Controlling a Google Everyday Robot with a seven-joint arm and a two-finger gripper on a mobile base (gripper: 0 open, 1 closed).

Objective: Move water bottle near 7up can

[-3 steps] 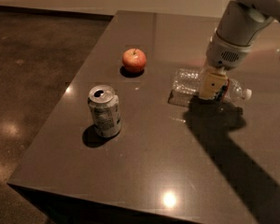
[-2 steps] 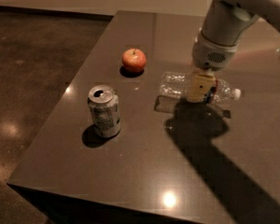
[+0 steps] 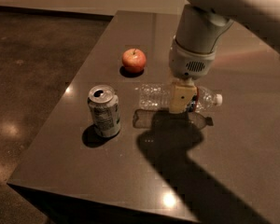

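One gripper (image 3: pixel 183 101) gripping water bottle (image 3: pixel 154 96) mid-body between closed jaws, bottle hanging sideways above table (image 3: pixel 84 171), 7up can (image 3: pixel 104 111) standing left, apple (image 3: pixel 134 60) sitting farther back.

Tool (image 3: pixel 182 98), clamped across the water bottle (image 3: pixel 154 96), has shifted left over the table (image 3: pixel 84 171) with it. The gap to the 7up can (image 3: pixel 104 111) has narrowed. The bottle's shadow (image 3: pixel 144 118) now lies separate, below the bottle.
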